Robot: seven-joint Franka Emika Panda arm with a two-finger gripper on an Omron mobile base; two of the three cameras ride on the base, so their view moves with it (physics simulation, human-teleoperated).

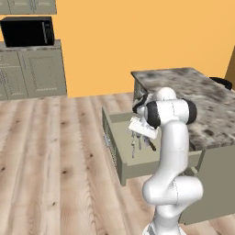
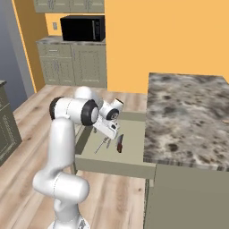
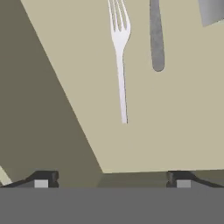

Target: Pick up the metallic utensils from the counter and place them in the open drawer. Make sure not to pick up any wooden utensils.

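Hand view: a silver fork lies flat on the drawer floor just ahead of the gripper, a grey utensil handle beside it. The jaws stand wide apart, holding nothing, above the drawer beside the counter.

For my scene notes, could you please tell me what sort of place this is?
A rendered home kitchen, most likely: a microwave on a wall counter, a marble-topped island, and a fork lying in its open drawer.
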